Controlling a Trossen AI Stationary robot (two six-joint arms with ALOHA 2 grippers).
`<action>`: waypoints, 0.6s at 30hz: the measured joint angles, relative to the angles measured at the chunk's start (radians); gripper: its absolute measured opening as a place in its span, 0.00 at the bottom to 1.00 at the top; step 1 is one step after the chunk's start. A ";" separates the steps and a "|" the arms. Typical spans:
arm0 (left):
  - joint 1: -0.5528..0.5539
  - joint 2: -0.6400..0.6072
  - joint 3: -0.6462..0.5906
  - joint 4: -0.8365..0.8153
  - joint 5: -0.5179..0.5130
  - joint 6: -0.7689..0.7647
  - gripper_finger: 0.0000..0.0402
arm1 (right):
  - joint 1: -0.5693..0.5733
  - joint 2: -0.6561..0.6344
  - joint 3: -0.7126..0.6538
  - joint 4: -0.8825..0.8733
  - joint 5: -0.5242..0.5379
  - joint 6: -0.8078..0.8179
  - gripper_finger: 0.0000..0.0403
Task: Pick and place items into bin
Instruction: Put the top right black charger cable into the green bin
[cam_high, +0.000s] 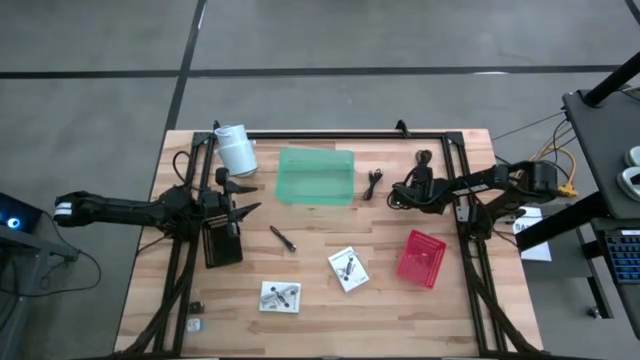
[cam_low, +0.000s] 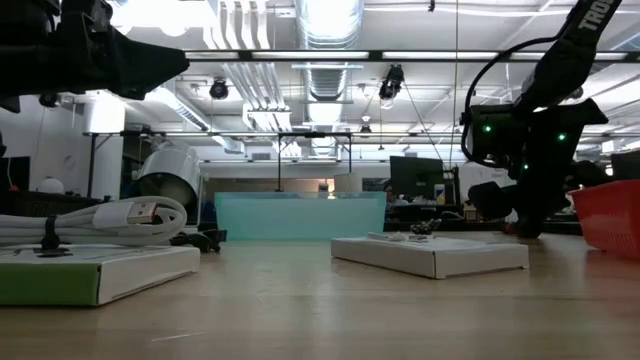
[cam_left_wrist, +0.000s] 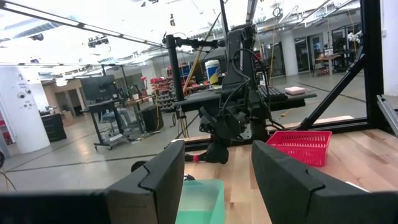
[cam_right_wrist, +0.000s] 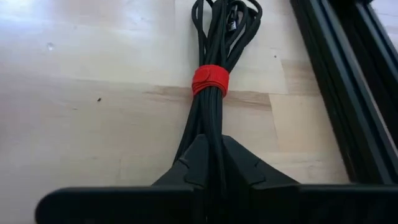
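Observation:
My right gripper is over the table's far right part and is shut on a black cable bundle with a red tie. A second black bundle lies flat beside the green bin. The thin dark pen-like tool and two white packets lie flat on the near middle of the table. My left gripper hovers open at the table's left, touching nothing. My right gripper pinches the black cable bundle between its two fingers at the bundle's near end, short of the red tie. The fingers come slanting down from above and lie along the bundle. The rest of the bundle stretches away over the wood.
A white cylindrical roll lies on its side at the far left by the bin. A red basket sits on the near right. Black frame rails run along both sides and the far edge. Small bits lie at the near left corner.

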 joint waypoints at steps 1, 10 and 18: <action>0.000 0.000 0.000 0.000 0.000 0.000 0.43 | 0.000 -0.003 0.004 0.000 -0.007 -0.009 0.04; 0.000 0.000 -0.001 0.000 0.000 0.000 0.43 | 0.001 -0.065 0.079 0.000 -0.050 -0.187 0.03; 0.000 0.000 -0.001 0.000 0.000 0.000 0.43 | 0.010 -0.139 0.172 0.000 -0.115 -0.426 0.03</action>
